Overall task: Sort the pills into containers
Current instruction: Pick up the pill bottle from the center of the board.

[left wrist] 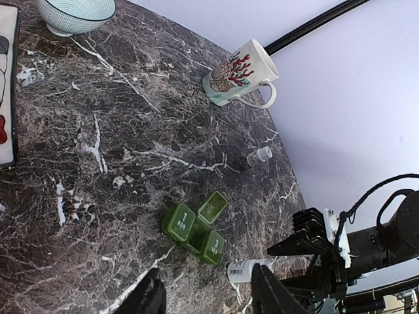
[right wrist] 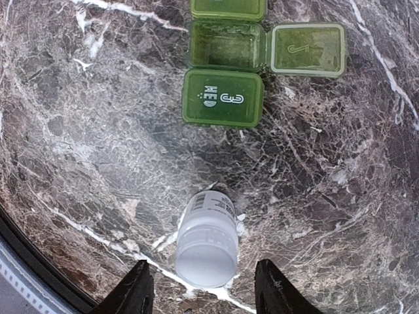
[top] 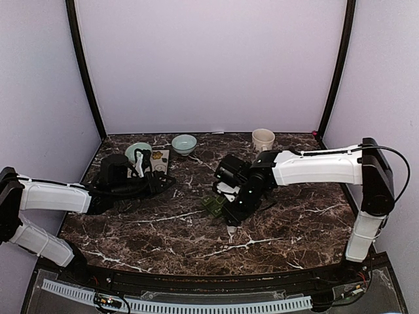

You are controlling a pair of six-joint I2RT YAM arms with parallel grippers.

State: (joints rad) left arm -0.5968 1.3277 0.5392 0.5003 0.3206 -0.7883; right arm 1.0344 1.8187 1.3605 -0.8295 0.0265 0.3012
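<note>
The dark green containers (right wrist: 224, 64) lie on the marble as a short row of compartments. The middle one is open, with its lid (right wrist: 308, 49) flipped aside; I also see the containers (left wrist: 195, 227) (top: 211, 206) in the left wrist and top views. A white pill bottle (right wrist: 206, 239) (left wrist: 249, 269) stands upright just beside them. My right gripper (right wrist: 203, 291) (top: 231, 219) hovers open over the bottle, with its fingers apart from it on either side. My left gripper (left wrist: 209, 297) (top: 167, 181) is open and empty at the left. I cannot make out loose pills.
A cream mug (left wrist: 239, 75) (top: 263, 139) stands at the back right. Two pale teal bowls (top: 184, 143) (top: 137, 152) and a cream card (top: 158, 159) with small dark spots are at the back left. A small capped vial (left wrist: 260, 156) lies near the table's right edge.
</note>
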